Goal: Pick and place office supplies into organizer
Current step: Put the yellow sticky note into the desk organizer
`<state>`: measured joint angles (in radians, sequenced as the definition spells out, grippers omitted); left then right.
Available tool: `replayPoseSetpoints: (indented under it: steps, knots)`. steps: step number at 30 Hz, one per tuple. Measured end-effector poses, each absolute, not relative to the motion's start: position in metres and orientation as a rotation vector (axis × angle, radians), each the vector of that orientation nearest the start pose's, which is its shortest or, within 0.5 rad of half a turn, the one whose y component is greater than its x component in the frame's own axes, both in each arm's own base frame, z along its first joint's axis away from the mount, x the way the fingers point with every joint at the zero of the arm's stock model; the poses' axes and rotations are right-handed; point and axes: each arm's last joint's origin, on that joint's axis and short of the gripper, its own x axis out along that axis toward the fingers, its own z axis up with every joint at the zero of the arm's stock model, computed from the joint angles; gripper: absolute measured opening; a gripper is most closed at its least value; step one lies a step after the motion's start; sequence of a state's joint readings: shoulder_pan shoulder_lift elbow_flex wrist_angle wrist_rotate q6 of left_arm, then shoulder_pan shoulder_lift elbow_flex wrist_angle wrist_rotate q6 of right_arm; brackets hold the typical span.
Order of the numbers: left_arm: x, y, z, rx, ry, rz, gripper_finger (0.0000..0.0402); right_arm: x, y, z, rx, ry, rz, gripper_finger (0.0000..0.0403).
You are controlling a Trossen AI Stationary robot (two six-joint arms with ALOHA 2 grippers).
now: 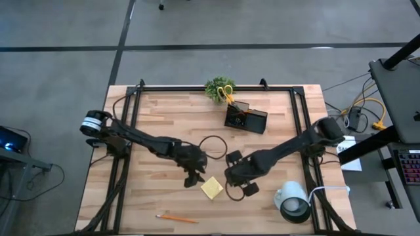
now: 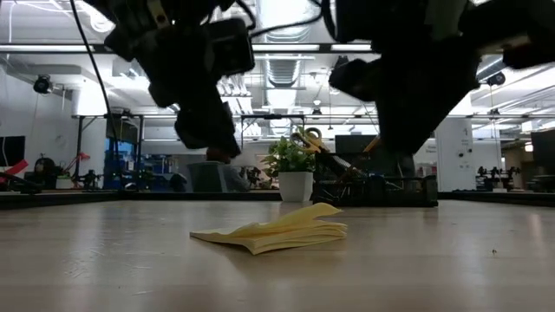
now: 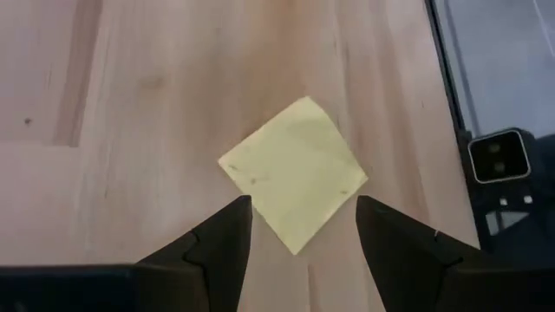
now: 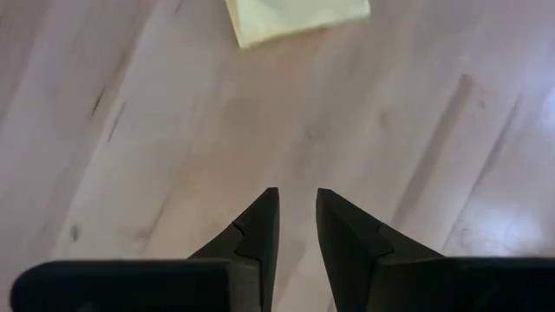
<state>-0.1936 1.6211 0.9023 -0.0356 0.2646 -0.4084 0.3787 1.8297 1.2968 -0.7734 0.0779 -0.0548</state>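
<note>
The sticky-note pad point(image 3: 293, 178) near the table's front edge looks light, thin, floppy-cornered — best pinched across opposite edges by the half-open, empty left gripper point(image 3: 303, 227); right gripper point(image 4: 297, 217) nearly closed, empty.

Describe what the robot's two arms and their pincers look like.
Both arms are dark, jointed and slim, with black cables looping beside them. The left arm has a black-and-white round base joint; the right arm is dark throughout. The left pincer and right pincer each have two matte black fingers tapering to pointed, wedge-shaped tips.
</note>
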Motion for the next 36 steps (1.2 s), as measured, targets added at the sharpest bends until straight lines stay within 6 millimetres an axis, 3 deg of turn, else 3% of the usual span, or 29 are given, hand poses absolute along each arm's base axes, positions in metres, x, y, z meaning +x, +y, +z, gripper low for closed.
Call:
replayPoseSetpoints:
  steps: [5, 17, 27, 31, 36]
  knots:
    - [0.313, -0.074, 0.166, -0.458, 0.897, -0.249, 0.0192, 0.339, 0.144, 0.178, -0.406, 1.205, 0.36, 0.0088]
    - [0.324, -0.104, 0.139, -0.558, 0.94, -0.166, 0.0192, 0.354, 0.168, 0.181, -0.53, 0.866, 0.387, 0.0152]
    - [0.332, -0.111, 0.135, -0.568, 0.876, -0.162, 0.0192, 0.344, 0.172, 0.157, -0.524, 0.772, 0.408, 0.0189]
    - [0.333, -0.114, 0.129, -0.564, 0.886, -0.163, 0.0192, 0.345, 0.175, 0.138, -0.547, 0.772, 0.422, 0.019]
    - [0.333, -0.115, 0.128, -0.554, 0.871, -0.155, 0.0192, 0.357, 0.181, 0.114, -0.673, 0.798, 0.371, 0.019]
